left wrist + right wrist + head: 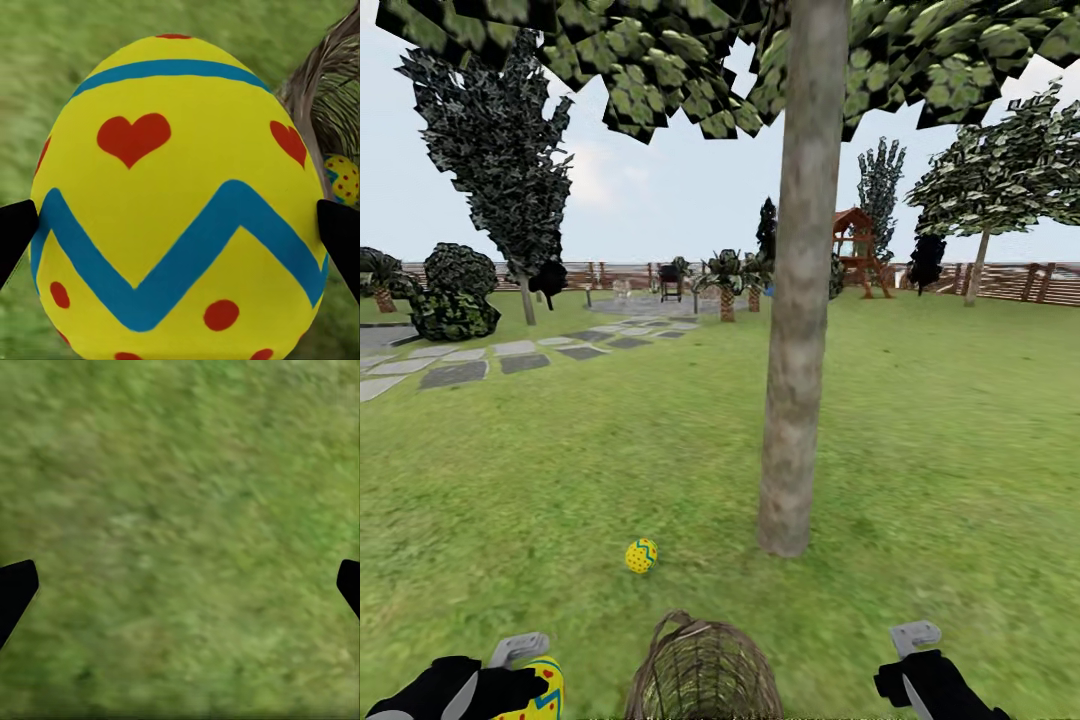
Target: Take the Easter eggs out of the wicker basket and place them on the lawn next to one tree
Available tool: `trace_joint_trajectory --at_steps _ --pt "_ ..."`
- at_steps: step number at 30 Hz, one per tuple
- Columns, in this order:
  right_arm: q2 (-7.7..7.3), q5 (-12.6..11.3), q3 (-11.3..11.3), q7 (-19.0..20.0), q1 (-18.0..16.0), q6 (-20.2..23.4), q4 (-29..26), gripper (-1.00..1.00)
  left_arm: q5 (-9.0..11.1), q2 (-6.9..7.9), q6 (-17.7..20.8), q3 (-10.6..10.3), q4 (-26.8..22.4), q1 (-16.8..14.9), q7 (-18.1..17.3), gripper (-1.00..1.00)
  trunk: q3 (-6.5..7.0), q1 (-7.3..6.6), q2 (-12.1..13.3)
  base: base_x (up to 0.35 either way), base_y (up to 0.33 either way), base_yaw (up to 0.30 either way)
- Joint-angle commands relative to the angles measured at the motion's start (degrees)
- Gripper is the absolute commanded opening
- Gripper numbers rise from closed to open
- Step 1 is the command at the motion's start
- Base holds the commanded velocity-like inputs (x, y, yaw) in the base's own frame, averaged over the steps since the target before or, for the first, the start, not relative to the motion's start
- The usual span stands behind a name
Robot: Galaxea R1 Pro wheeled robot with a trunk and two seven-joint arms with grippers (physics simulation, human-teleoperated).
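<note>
Item 1 – egg in left gripper: yellow egg w/ red hearts, red dots, blue zigzag + band. Sitting between the two black fingers, which are pressing on its widest part, one per side. In head view, this egg is showing at the frame's lower left, just beside the wicker basket.

Item 2 – egg on lawn: second egg is lying on the grass near the foot of the tree, apart from the trunk, beyond the basket. Looks placed already.

Item 3 – egg in basket: third egg is peeking out inside the woven wall, partly hidden. Still to be taken out.

Item 4 – right gripper: fingers spread wide, nothing between them, hovering over bare grass. In head view it is sitting right of the basket.

Handling notes (judgement): eggs prob. light, rigid, smooth-shelled, so slippery. Curved sides are giving little flat contact; a grip above or below the widest girth is likely squeezing the egg out. Best hold = across the fattest part, as item 1 is being held now. Round form will roll on release, so set low onto grass. Basket prob. light too; may be tipping if nudged while reaching in.
</note>
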Motion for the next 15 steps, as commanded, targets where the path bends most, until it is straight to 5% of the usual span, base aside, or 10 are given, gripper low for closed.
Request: trace_joint_trajectory --at_steps 1,7,12,13,15 --pt "-0.06 0.16 0.29 -0.20 -0.03 0.40 -0.10 1.00 -0.61 -0.01 0.30 0.50 -0.10 -0.01 -0.40 -1.00 0.11 -0.24 0.37 -0.099 0.283 0.000" --pt "-0.06 0.16 0.29 -0.20 -0.03 0.41 -0.10 1.00 1.47 0.48 0.30 0.53 -0.18 -0.01 -0.49 -1.00 1.19 -1.55 2.78 -0.098 0.283 0.000" --pt "-0.06 0.16 0.29 -0.19 -0.03 0.37 -0.10 1.00 3.96 2.63 -0.08 0.68 -0.66 -0.01 -0.39 -1.00 2.09 -2.65 4.78 -0.089 0.283 0.000" --pt "-0.06 0.16 0.29 -0.18 -0.03 0.36 -0.16 1.00 5.09 3.81 -0.78 1.39 -0.88 -0.01 -0.37 -1.00 2.27 -2.87 5.18 -0.095 0.283 0.000" --pt "-0.06 0.13 0.29 -0.12 -0.03 0.40 -0.49 1.00 10.75 6.43 -5.76 5.79 -1.15 -0.01 -1.33 -1.00 2.63 -3.31 5.99 -0.107 0.280 0.000"
